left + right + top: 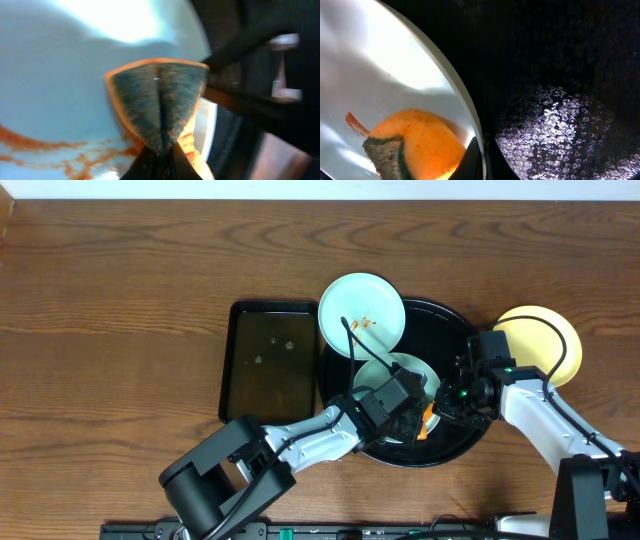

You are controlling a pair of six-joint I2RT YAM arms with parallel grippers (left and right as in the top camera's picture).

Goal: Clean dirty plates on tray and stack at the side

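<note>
A brown wood-grain counter [120,280] is carrying the glossy black round tray [468,442], where a sauce-smeared mint plate [402,368] is lying. The left gripper [160,159] is pinching a folded orange sponge [160,105] against it. The right gripper [445,402] is sitting at its rim, and its grip cannot be told. A second mint plate [362,315] is overlapping the tray's far edge, and the yellow plate [540,340] is resting on the counter just beside the tray.

table [120,270]: dark brown wood, grain running left to right, fills nearly the whole overhead view
far edge: thin pale strip [300,188] beyond the table, wall or floor unclear
light: bright, even, from above, shadows soft and short
</note>
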